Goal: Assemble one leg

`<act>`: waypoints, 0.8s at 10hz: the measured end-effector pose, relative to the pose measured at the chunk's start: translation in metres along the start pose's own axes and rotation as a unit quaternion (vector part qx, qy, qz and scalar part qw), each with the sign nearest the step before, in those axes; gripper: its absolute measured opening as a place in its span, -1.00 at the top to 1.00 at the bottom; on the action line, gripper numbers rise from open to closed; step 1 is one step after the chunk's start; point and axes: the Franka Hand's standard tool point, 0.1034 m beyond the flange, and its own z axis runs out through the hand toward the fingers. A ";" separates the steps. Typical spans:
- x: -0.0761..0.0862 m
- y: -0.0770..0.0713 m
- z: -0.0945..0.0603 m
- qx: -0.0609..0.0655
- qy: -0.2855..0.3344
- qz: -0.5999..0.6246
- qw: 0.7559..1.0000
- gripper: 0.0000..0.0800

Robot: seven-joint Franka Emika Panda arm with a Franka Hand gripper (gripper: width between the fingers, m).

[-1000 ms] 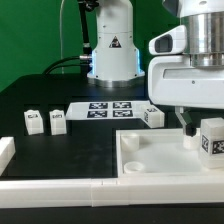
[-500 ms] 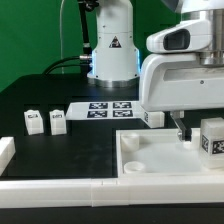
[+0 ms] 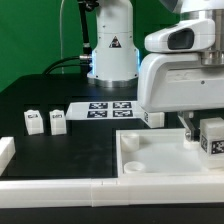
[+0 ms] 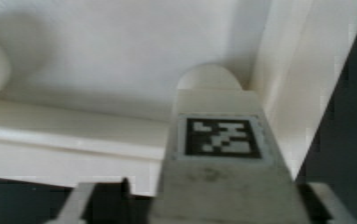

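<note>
A leg (image 3: 213, 138), a small white block with a black-and-white tag, stands in the near right corner of the large white tray (image 3: 150, 160). My gripper (image 3: 200, 128) is low over that corner, with one dark finger (image 3: 189, 127) showing beside the leg. In the wrist view the leg (image 4: 219, 140) stands between my gripper's (image 4: 219, 205) two fingers. There is a dark gap on one side and the other finger is close to the leg's face. The jaws are open around the leg. The tray floor and wall (image 4: 104, 60) lie behind it.
Two more legs (image 3: 34, 121) (image 3: 58, 121) stand on the black table at the exterior view's left. A third (image 3: 152, 116) stands by the marker board (image 3: 110, 107). White rails (image 3: 60, 190) (image 3: 5, 150) edge the front. The arm's base (image 3: 112, 50) stands behind.
The gripper has turned almost in place, settling around the leg in the tray corner. The leg has hardly moved. The other legs are unchanged.
</note>
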 end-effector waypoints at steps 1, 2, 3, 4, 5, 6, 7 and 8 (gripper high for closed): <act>0.000 0.000 0.000 0.000 0.000 0.024 1.000 0.27; 0.000 0.000 0.000 0.000 0.000 0.024 1.000 0.27; 0.000 0.000 0.000 0.001 0.000 0.043 0.999 0.27; 0.000 -0.002 0.000 0.006 0.000 0.142 0.990 0.27; -0.001 -0.004 0.001 0.003 0.006 0.211 0.977 0.27; -0.004 -0.006 0.002 0.000 0.005 0.313 0.950 0.27; -0.005 -0.005 0.003 0.002 0.004 0.401 0.916 0.27; -0.006 -0.004 0.003 0.003 0.004 0.470 0.883 0.27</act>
